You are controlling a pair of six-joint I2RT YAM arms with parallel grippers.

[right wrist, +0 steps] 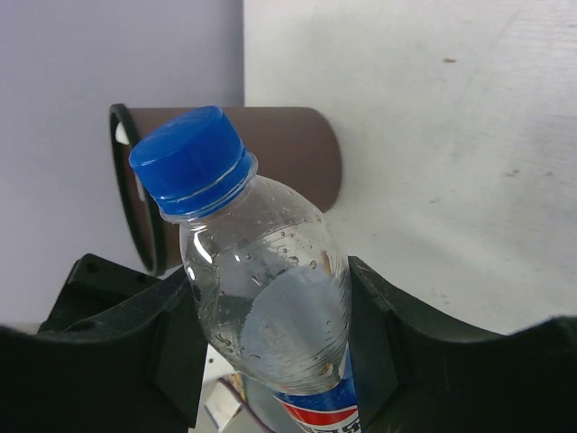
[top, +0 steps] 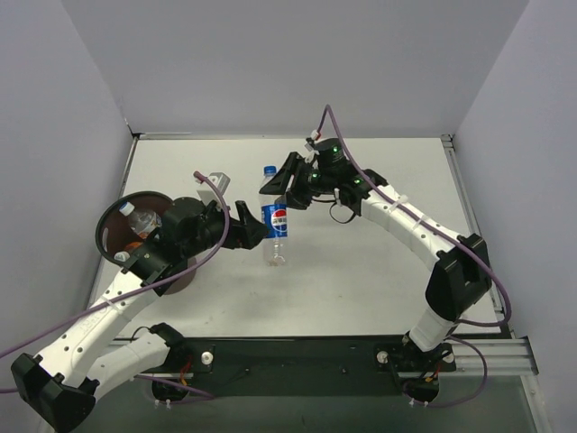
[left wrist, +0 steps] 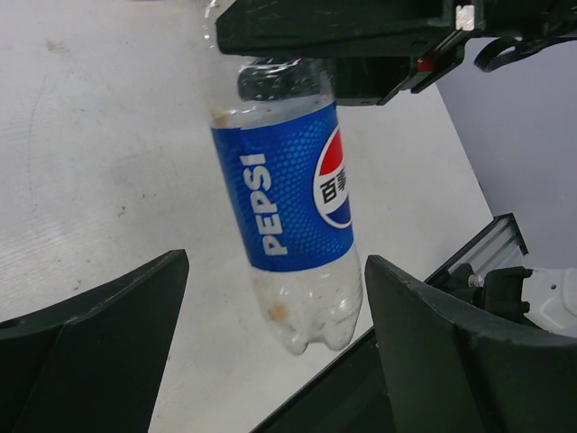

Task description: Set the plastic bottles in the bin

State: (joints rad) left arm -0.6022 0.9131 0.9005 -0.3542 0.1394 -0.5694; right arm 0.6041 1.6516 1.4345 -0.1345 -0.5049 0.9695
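Note:
The blue-capped Pepsi bottle (top: pixel 275 221) hangs nearly upright over the table's middle. My right gripper (top: pixel 287 185) is shut on its clear upper part, just below the cap; the right wrist view shows the bottle (right wrist: pixel 261 298) squeezed between both fingers. My left gripper (top: pixel 260 232) is open, its fingertips just short of the bottle's lower end (left wrist: pixel 302 307) without touching it. The bin (top: pixel 115 206) stands at the far left, tan wall and black rim, with a clear bottle (top: pixel 141 217) and an orange one (top: pixel 133 244) inside. It also shows in the right wrist view (right wrist: pixel 288 149).
My left arm (top: pixel 117 298) passes right beside the bin's near side. Grey walls close in the table at the left, back and right. A black base rail (top: pixel 297 356) runs along the near edge.

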